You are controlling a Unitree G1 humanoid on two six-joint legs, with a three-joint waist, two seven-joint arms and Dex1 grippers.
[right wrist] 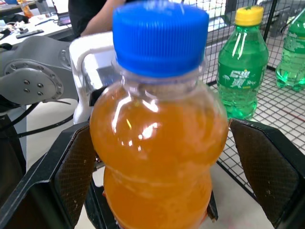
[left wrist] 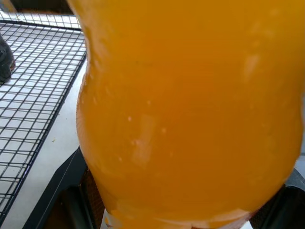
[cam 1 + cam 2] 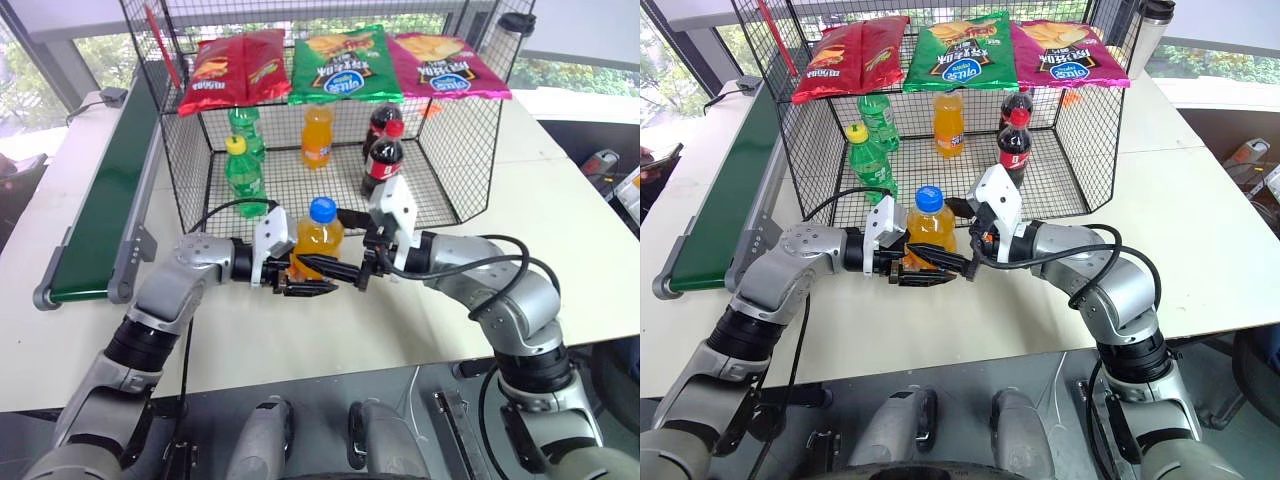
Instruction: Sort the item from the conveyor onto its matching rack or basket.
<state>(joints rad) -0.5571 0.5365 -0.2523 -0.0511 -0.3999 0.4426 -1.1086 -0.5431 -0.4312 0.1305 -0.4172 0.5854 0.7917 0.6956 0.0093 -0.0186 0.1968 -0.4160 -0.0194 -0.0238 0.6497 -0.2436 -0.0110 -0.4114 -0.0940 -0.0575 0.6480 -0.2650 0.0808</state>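
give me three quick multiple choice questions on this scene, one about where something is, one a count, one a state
1. Where is the blue-capped orange bottle?
A. lying on the conveyor
B. between the two grippers, in front of the basket
C. on the top shelf with the chip bags

2. How many chip bags lie on top of the basket?
A. one
B. three
C. five

3. How does the right gripper stand?
A. pads apart on either side of the bottle
C. clamped on a green bottle
B. shut with nothing near it

Answers:
1 B: the left gripper holds it low down, just in front of the basket's open side.
2 B: a red, a green and a magenta bag.
3 A: its wrist view shows a pad close up on each side of the bottle.
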